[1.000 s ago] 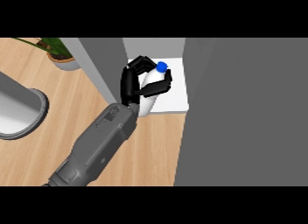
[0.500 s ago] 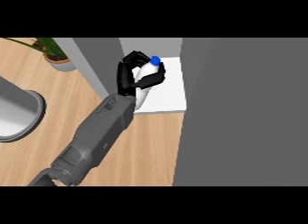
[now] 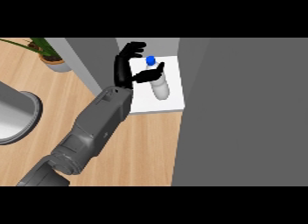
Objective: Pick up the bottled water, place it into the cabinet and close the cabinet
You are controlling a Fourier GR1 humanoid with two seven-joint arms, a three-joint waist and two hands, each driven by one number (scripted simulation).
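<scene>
Nearest, a grey forearm [image 3: 92, 131] rises from the lower edge of the head view and slants up and to the right across the pale wooden floor [image 3: 144, 148]. At its end the black hand [image 3: 125, 65] reaches into the open cabinet [image 3: 158, 105], whose white floor lies between two grey walls. Which arm this is cannot be told for certain (it enters at the lower left, so it reads as the left). Its fingers are half bent, their tips pointing right, while the thumb juts sideways and touches the bottled water [image 3: 158, 81]. The hand is open; nothing is wrapped in it. That bottle stands on the white floor just right of the hand, its blue cap at the far end. At left sits a round metal vessel [image 3: 8, 118], and farther off a potted plant [image 3: 50, 54].
</scene>
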